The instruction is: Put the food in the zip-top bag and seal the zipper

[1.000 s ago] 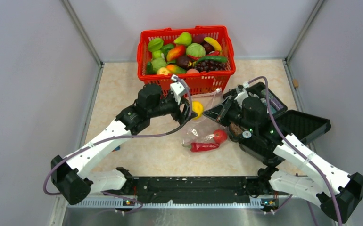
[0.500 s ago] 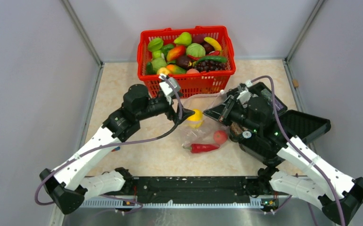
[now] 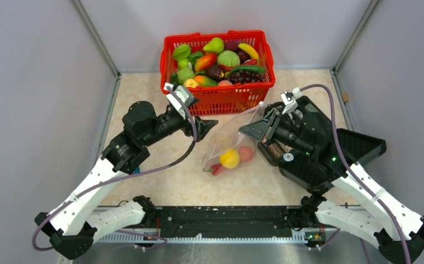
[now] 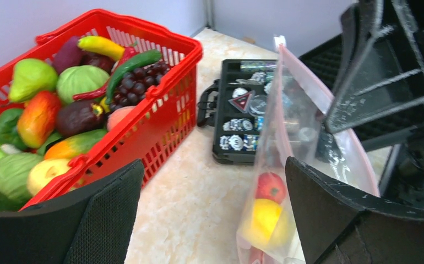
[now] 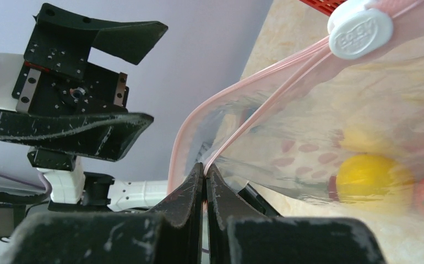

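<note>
Fingers (image 5: 188, 192) of the right gripper (image 5: 205, 168) are pressed tight together on the zipper (image 5: 303, 58), pinching the pink strip at one end of the mouth of the zip-top bag (image 3: 229, 135). From that pinch the strip splits into two lines that bow apart, so the mouth stands open. They meet again at a white slider (image 5: 360, 27) at the far end, close to the red basket (image 3: 218, 37). The bag hangs from this grip with its bottom clear of the table (image 3: 243, 187), between the two arms. Low inside it lie a yellow lemon (image 3: 229, 158), a red tomato (image 3: 246, 154) just beside it, and a red chili (image 3: 213, 169) at the lowest corner.

The left gripper (image 3: 203, 128) has its fingers spread wide with nothing between them. It hovers just left of the bag, near the basket's front wall, and I cannot see it touching the plastic. The basket at the back of the table is heaped with more food (image 3: 221, 60): green cabbage, a pear, purple grapes, a banana and others. Right of the bag, under the right arm, a black case (image 3: 358, 146) lies open, with small items in its tray.
</note>
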Available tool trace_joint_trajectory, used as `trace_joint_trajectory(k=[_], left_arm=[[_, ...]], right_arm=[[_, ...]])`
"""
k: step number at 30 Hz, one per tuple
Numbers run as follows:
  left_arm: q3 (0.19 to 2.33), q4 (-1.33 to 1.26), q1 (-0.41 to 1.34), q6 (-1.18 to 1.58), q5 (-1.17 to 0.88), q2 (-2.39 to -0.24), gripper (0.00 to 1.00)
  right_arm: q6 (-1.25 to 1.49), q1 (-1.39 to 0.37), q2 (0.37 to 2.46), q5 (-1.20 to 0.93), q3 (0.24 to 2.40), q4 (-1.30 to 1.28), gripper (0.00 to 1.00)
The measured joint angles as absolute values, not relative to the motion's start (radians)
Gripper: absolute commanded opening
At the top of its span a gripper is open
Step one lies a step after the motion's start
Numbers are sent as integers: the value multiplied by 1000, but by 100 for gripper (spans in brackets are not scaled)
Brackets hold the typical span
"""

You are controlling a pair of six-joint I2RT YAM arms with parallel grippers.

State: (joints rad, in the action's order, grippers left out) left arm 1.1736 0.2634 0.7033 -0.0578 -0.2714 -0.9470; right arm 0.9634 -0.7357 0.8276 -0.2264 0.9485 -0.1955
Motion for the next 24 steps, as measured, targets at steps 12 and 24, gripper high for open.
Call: trace_joint_trajectory(k=[12, 24], left_arm=[[1171, 263, 698, -88, 1, -935, 99], [1311, 260, 374, -83, 38, -1168, 99]], right_arm=[[865, -737, 816, -222, 1005, -369, 0], [894, -737, 880, -145, 1000, -433, 0]])
